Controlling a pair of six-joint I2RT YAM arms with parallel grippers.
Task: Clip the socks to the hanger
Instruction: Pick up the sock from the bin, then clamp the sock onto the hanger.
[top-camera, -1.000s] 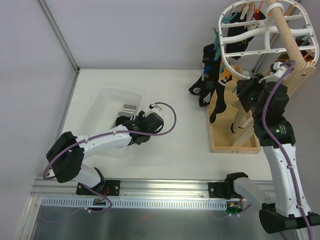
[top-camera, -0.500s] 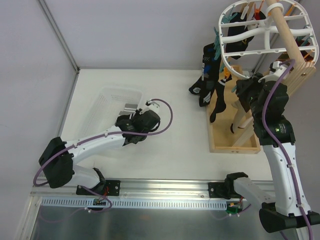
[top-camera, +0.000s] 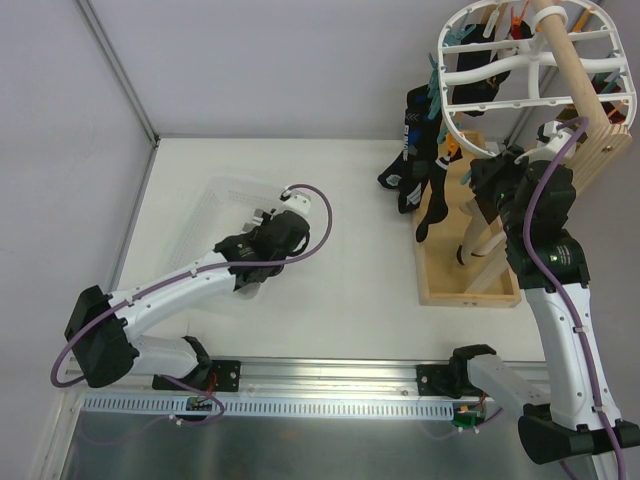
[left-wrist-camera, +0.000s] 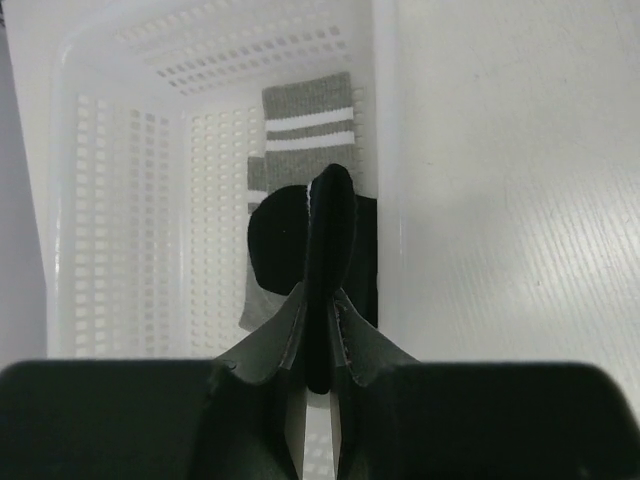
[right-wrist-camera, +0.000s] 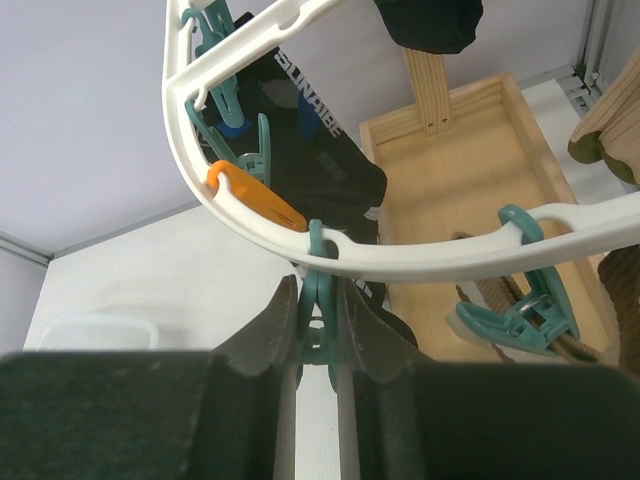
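My left gripper (left-wrist-camera: 322, 300) is shut on a black sock (left-wrist-camera: 328, 230) and holds it over the white mesh basket (left-wrist-camera: 120, 180). A grey sock with white stripes (left-wrist-camera: 305, 130) lies in the basket below it. My right gripper (right-wrist-camera: 318, 312) is shut on a teal peg (right-wrist-camera: 318, 325) that hangs from the white hanger frame (right-wrist-camera: 400, 258). An orange peg (right-wrist-camera: 255, 197) and more teal pegs (right-wrist-camera: 520, 305) hang along the rim. Several black socks (top-camera: 418, 165) hang clipped to the hanger (top-camera: 500, 75). In the top view the left gripper (top-camera: 256, 240) is at the basket's right wall.
The hanger hangs from a wooden pole (top-camera: 580, 75) on a stand with a wooden tray base (top-camera: 465, 285) at the right. The basket (top-camera: 215, 200) sits at the left of the white table. Grey walls close the back and left.
My left gripper has moved up over the basket with the black sock. The right arm has stayed at the hanger.
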